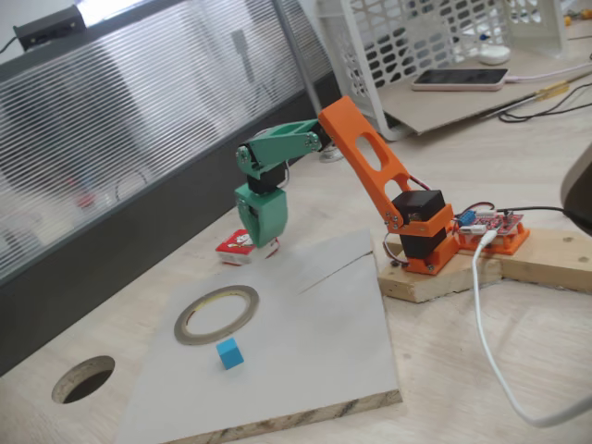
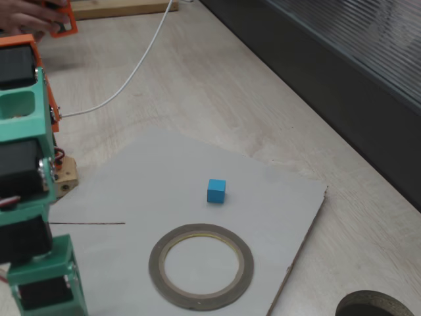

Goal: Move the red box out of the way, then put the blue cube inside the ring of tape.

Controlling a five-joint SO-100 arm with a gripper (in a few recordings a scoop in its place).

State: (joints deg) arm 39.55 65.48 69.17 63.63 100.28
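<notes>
The red box (image 1: 235, 248) lies at the far edge of the grey board (image 1: 324, 333), partly off it. My green gripper (image 1: 268, 242) points down at a slant with its tip right beside the box, at the box's right end. The fingers are shut on nothing; whether they touch the box cannot be made out. The ring of tape (image 1: 182, 326) lies flat on the board nearer the camera, its centre hollow. The blue cube (image 1: 228, 352) stands just outside the ring. In the other fixed view the blue cube (image 2: 216, 191) sits a little beyond the ring of tape (image 2: 156, 263), apart from it.
A round dark hole (image 1: 83, 379) is cut in the wooden table left of the board. The arm's orange base (image 1: 425, 242) is clamped on a wooden block, with a red circuit board (image 1: 495, 227) and white cable (image 1: 486, 324) beside it. The green arm (image 2: 26, 197) fills the left edge.
</notes>
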